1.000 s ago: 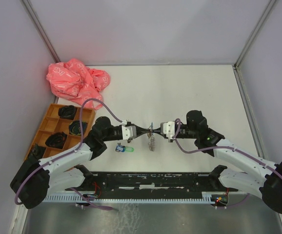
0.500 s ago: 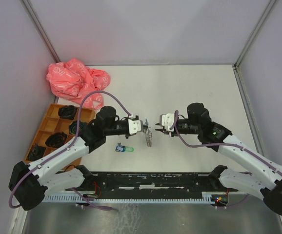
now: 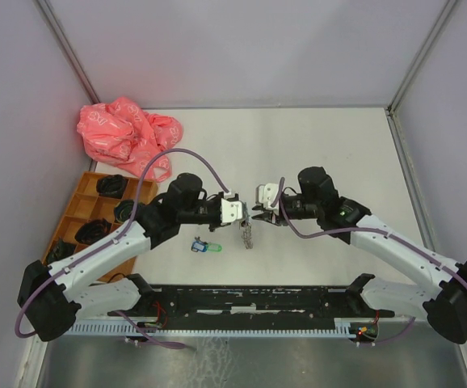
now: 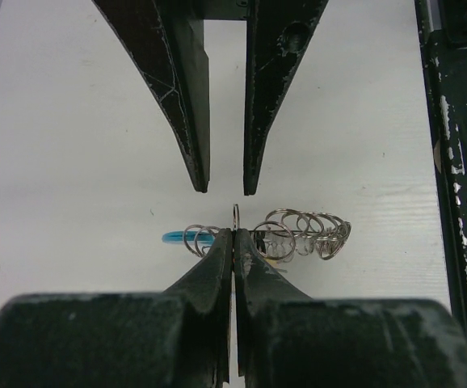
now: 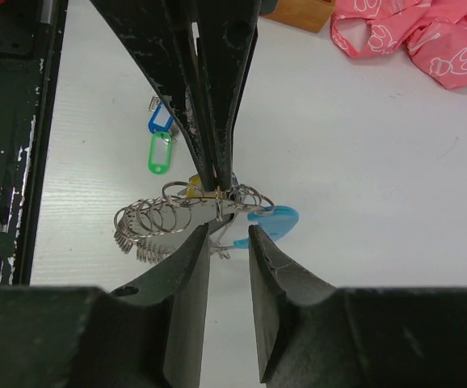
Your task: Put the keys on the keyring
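Note:
The keyring (image 3: 248, 232) is a bunch of several metal split rings with a light-blue curved section (image 5: 275, 218), and it hangs well above the table. My left gripper (image 3: 240, 212) is shut on one of its rings, seen in the left wrist view (image 4: 233, 230). My right gripper (image 3: 259, 212) faces it, open, with its fingertips on either side of the ring's near end (image 5: 229, 230). Two keys with a blue tag (image 5: 160, 120) and a green tag (image 5: 160, 152) lie on the table (image 3: 205, 246). A yellow tag (image 5: 190, 185) shows behind the left fingers.
A crumpled pink bag (image 3: 127, 133) lies at the back left. An orange compartment tray (image 3: 78, 199) with dark items stands left of the left arm. A black rail (image 3: 250, 299) runs along the near edge.
One second ago both grippers met at the keyring. The right gripper then drew back, open, while the left kept the ring. Now the right has closed in again and both sit slightly farther back.

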You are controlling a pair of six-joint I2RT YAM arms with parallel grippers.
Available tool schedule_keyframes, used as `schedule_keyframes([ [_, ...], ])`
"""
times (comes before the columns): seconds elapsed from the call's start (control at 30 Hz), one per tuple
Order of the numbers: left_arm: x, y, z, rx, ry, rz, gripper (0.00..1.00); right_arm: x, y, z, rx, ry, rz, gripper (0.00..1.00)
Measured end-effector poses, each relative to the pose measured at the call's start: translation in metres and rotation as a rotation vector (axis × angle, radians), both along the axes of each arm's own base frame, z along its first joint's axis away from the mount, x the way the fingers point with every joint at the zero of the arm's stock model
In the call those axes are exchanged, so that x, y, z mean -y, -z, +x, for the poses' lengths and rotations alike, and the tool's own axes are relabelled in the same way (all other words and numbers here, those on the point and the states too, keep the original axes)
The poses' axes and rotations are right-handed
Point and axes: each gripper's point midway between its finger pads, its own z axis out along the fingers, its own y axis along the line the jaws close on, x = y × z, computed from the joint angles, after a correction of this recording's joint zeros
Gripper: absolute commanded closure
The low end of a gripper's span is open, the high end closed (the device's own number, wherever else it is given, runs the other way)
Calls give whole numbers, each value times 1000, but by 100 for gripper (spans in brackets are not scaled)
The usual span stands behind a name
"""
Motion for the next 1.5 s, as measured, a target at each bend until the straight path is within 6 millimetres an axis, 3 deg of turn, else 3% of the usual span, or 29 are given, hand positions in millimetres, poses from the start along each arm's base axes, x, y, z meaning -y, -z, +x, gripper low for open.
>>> schedule_keyframes([
  [0.33,1,2,-1,-2,10,12,97,-11,6,0,-36,-34,18,73],
  [0.57,3,4,-2,-8,17,16,97,-14,10,-1,-59,-49,19,99],
  [0.87,5,-5,0,24,5,-33,67,-14,11,0,-50,-47,14,99],
  [1.07,-3,-14,2,34,-32,-136,61,-10,11,4,-29,-29,28,99],
  [1.3,-12,-7,12,-31,-29,-211,55,-6,10,2,-6,-30,50,99],
  [1.5,-12,-2,13,-94,26,-238,55,-4,8,-1,17,-44,59,99],
])
